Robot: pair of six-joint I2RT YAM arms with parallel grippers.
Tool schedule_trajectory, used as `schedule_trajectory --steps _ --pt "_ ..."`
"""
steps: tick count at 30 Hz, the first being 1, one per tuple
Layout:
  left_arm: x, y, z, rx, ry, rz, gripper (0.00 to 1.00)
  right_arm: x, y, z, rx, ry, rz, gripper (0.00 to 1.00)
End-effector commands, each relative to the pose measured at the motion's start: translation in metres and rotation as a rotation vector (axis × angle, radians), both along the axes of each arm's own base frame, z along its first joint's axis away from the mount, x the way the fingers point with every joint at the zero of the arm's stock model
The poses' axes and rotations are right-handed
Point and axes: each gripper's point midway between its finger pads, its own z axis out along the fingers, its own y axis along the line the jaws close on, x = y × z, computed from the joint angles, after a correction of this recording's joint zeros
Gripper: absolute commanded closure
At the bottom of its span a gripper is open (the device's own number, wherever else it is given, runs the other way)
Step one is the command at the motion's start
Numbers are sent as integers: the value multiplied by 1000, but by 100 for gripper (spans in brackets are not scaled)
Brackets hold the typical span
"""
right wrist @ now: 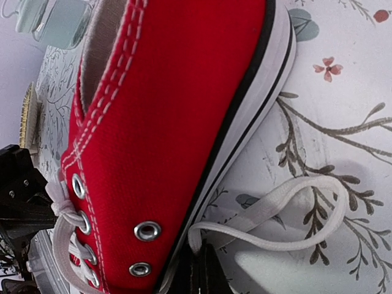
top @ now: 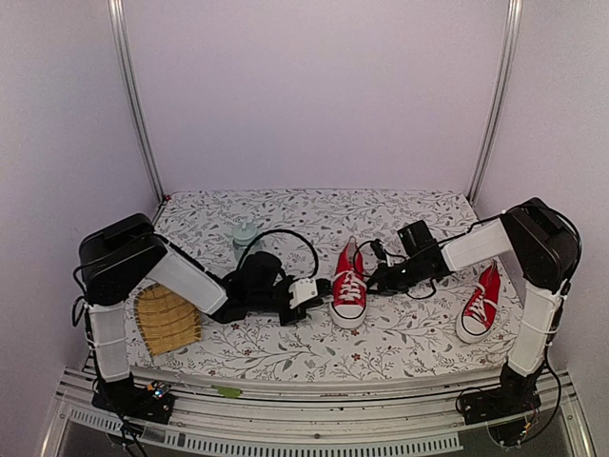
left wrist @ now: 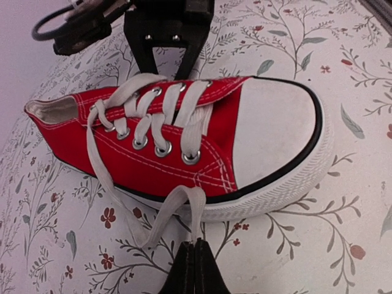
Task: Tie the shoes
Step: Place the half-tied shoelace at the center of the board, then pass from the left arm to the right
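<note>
Two red shoes with white laces lie on the flowered cloth. One shoe sits in the middle between both grippers; the other shoe lies apart at the right. My left gripper is at the middle shoe's left side, shut on a loop of white lace; its tips pinch the lace just off the sole of the shoe. My right gripper is at that shoe's right side, shut on the other lace beside the sole. The laces are crossed in a first simple knot.
A woven yellow mat lies at the front left. A pale green bottle stands behind the left arm and shows in the right wrist view as the bottle. Black cables loop over the cloth. Walls close in at both sides.
</note>
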Motion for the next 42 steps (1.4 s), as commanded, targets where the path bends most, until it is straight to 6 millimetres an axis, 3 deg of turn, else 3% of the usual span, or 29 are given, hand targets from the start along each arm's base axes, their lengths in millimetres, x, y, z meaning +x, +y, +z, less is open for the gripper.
schedule_trajectory --steps 1,4,6,8,10,12,14,17,19,22,25,32,34,39,42 --pt "7 -9 39 -115 -47 67 100 4 -8 8 -65 -13 -13 99" --pt "19 -1 79 -194 -72 129 100 -2 -50 17 -148 -1 -102 99" --pt "16 1 109 -249 -104 121 100 -18 -72 26 -196 8 -137 99" --pt "11 2 144 -319 -139 96 100 -38 -76 44 -178 -5 -99 99" --pt "7 2 176 -390 -162 77 100 -59 -67 65 -120 -57 -9 98" --pt "7 4 201 -450 -189 71 100 -68 -59 87 -126 -161 50 85" --pt "7 2 216 -489 -204 61 100 -54 -55 116 -145 -306 77 59" --pt "4 -3 224 -530 -203 34 100 -40 -35 137 -92 -433 161 51" --pt "6 -4 228 -551 -212 34 100 -34 -12 152 -13 -529 243 44" --pt "12 -5 231 -562 -219 53 100 -32 25 178 102 -735 352 43" --pt "13 -7 229 -561 -221 55 100 -33 51 178 142 -885 438 44" --pt "13 -5 230 -556 -231 62 100 -2 77 141 104 -919 503 45" --pt "13 -4 231 -558 -235 61 100 4 80 136 102 -904 497 52" --pt "14 0 227 -555 -240 78 100 9 73 129 73 -899 449 85" --pt "16 4 219 -542 -225 83 100 14 64 127 61 -891 420 93"
